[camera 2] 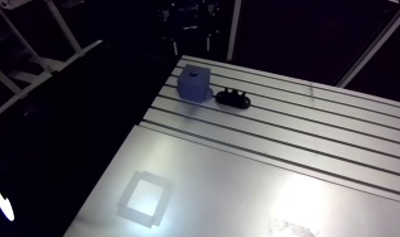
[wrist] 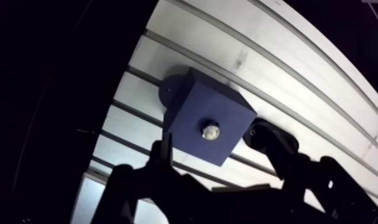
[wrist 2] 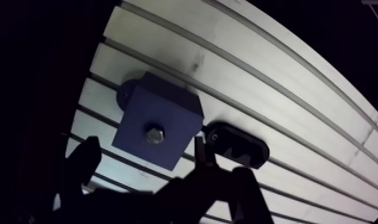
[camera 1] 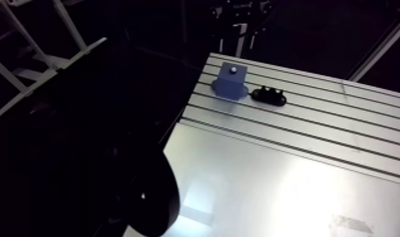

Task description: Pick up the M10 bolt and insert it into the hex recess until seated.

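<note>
Below my fingertips, on the slotted table (camera 1: 316, 120), stands a blue block (wrist: 188, 107). The bolt (wrist: 210, 130) sits in the middle of its top face, head up and shining. My gripper (wrist 2: 143, 148) hangs over that block with its jaws spread. In the wrist view one finger (wrist 2: 198, 149) rises on each side of the block's near corner, and nothing is pinched between them. As far as I can tell they touch neither bolt nor block. Just beside the block, on the same table, lies a low black piece (wrist 2: 236, 146).

I judge the picking up and the inserting to be done, since the bolt is in the block and not in my grasp. What I cannot settle from above is whether the head is fully down in the hex recess or riding proud of it, because the head hides the recess. If the bolt is seated, nothing is left but to draw clear. If not, a press down on the head remains.
</note>
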### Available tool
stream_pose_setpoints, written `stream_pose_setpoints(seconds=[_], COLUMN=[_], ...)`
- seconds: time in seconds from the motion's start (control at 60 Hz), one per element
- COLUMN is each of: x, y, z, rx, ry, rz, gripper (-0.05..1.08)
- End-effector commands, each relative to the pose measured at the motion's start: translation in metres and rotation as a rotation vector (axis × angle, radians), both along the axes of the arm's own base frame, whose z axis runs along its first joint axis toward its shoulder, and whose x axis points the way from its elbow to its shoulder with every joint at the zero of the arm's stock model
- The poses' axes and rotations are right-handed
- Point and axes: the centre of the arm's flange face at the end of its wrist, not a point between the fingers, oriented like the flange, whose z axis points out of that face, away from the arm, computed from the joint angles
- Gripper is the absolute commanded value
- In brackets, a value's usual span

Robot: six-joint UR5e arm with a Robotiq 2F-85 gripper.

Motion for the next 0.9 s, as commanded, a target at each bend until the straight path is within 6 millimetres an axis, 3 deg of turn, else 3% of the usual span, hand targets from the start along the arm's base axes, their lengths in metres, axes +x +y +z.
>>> stream_pose_setpoints(seconds=[0.017,0.083,0.217,0.55,0.9], x=[0.002,0.0,0.0,-0.001,0.007], y=[0.013,0.025,0.027,0.014,0.015], z=[0.02,0.017,0.014,0.009,0.001], rx=[-0.004,-0.006,-0.011,-0.048,-0.018], ry=[0.031,0.027,0.04,0.109,0.048], rz=[-0.257,-0.31,-0.327,-0.352,-0.382], gripper=[0.91,1.0,1.07,1.08,1.08])
